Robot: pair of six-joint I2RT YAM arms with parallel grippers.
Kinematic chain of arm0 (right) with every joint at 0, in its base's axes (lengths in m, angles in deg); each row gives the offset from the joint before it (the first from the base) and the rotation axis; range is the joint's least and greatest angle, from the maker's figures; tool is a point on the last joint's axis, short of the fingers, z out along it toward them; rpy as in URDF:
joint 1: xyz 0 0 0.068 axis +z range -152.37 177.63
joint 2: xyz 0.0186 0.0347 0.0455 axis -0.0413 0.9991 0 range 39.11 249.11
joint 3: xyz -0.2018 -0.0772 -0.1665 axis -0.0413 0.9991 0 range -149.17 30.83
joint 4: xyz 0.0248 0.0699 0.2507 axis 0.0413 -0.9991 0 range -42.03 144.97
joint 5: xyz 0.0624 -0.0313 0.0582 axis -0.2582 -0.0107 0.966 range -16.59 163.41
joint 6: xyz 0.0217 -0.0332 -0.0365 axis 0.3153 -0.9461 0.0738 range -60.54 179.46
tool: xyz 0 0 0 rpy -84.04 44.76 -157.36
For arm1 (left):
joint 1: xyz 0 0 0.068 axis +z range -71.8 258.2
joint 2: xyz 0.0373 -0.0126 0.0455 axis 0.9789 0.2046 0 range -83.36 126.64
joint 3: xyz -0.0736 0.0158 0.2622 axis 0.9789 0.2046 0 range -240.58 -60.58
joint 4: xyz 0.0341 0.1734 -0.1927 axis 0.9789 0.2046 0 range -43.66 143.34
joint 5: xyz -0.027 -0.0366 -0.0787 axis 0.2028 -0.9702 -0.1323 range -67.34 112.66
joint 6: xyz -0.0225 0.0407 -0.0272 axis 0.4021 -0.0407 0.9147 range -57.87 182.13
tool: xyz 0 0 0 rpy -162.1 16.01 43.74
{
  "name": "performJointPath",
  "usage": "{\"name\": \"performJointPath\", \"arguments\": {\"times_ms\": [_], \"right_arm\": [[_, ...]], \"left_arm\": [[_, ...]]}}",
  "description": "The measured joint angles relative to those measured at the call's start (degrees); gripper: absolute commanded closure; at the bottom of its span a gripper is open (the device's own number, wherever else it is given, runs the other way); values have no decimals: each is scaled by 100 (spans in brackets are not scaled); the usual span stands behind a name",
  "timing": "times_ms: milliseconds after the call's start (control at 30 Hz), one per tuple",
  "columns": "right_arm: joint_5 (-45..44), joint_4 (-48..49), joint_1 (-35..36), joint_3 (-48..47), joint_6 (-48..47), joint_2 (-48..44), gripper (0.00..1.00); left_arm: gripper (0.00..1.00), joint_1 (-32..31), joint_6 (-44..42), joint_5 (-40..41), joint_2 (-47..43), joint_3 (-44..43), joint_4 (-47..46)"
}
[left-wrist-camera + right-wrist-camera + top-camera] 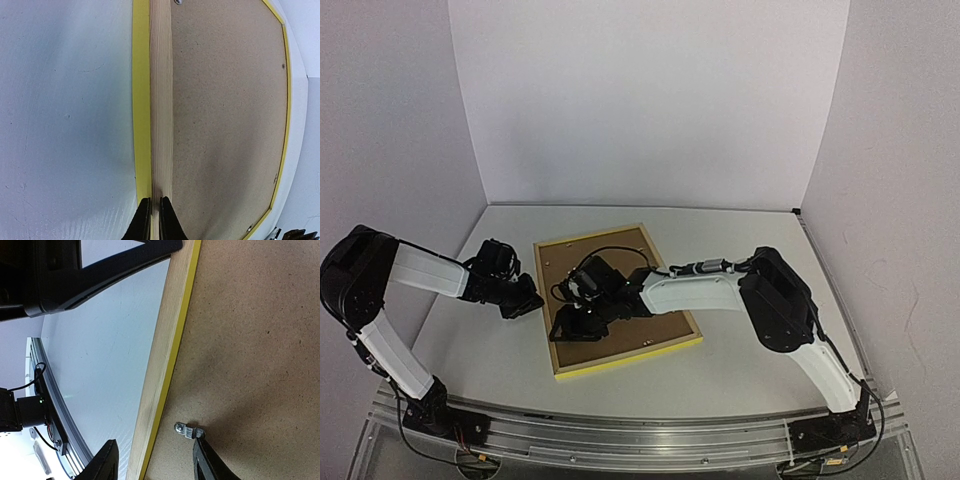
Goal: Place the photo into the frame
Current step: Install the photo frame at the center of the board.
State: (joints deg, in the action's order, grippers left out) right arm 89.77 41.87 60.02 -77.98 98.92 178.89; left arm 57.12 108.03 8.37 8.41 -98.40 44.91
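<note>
White panel walls point(650, 100) enclose a white table point(750, 370) edged by a metal rail point(640, 432).

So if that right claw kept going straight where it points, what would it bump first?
The right gripper would probably meet the yellow-edged wooden frame between its open fingers, or the small silver metal tab by one fingertip; depth is unclear.

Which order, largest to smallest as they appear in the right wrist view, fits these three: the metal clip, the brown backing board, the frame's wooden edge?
1. brown backing board
2. frame's wooden edge
3. metal clip
No two look alike in size.
</note>
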Motion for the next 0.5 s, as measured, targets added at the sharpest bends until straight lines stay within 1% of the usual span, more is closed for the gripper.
{"name": "performJointPath", "arguments": {"times_ms": [500], "right_arm": [[-127, 114, -1, -187, 155, 153, 53]], "left_arm": [[97, -2, 71, 0, -36, 105, -178]]}}
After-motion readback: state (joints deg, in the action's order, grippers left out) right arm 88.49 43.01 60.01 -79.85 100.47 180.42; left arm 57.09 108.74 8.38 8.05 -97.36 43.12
